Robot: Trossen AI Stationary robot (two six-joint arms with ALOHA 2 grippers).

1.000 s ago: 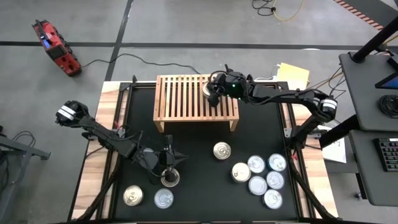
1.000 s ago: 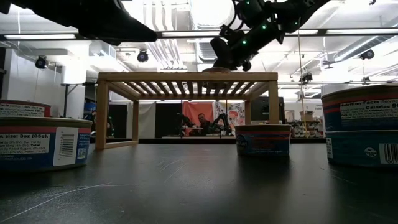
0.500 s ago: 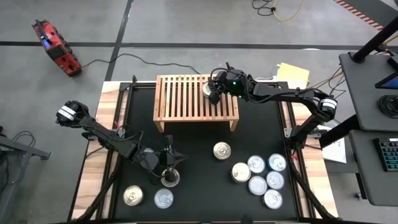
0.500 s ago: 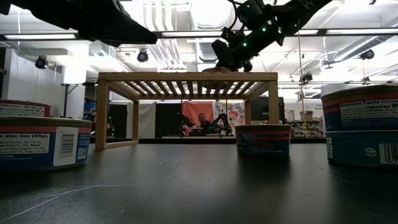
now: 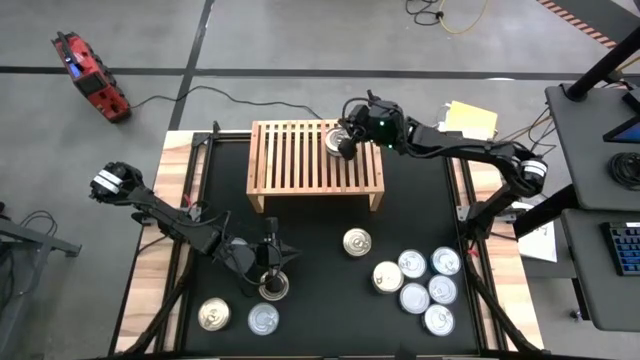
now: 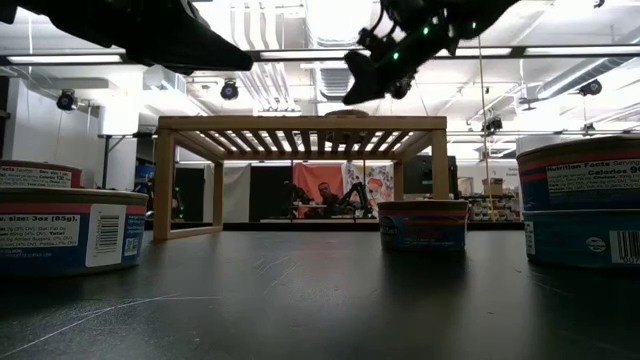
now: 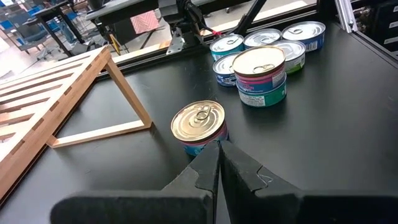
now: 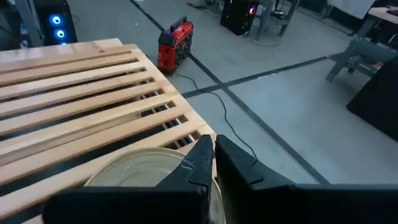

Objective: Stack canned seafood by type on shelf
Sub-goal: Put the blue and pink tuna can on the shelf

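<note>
From where I sit, the job looks barely begun. One gold-lidded can [image 5: 337, 140] sits on the slatted top of the shelf [image 5: 300, 160], near its far right corner, and it is the only tin up there that I can see. The right gripper [image 5: 352, 140] hangs just above and beside it, fingers together and holding nothing; in the right wrist view the closed tips sit over the can's lid.

Everything else is down on the mat. A cluster of silver-lidded cans [image 5: 425, 280] lies at the near right, with one taller stack [image 7: 261, 74] among them, and a lone gold-lidded can [image 5: 357, 242] stands between that cluster and the shelf. On the near left are two more cans [image 5: 238, 317], and a third [image 5: 274, 288] sits right under the left gripper [image 5: 268, 262], whose fingers are also pressed shut with nothing clamped (I judge it is waiting there). So roughly nine tins are left to sort and stack by type.

The work surface is a black mat [image 5: 320, 300] on a wood-edged table. The floor around is grey with dark lines, a red tool [image 5: 90, 75] lies on it with its cable, and the low view shows a workshop with a seated person [image 6: 325, 195] far behind.
</note>
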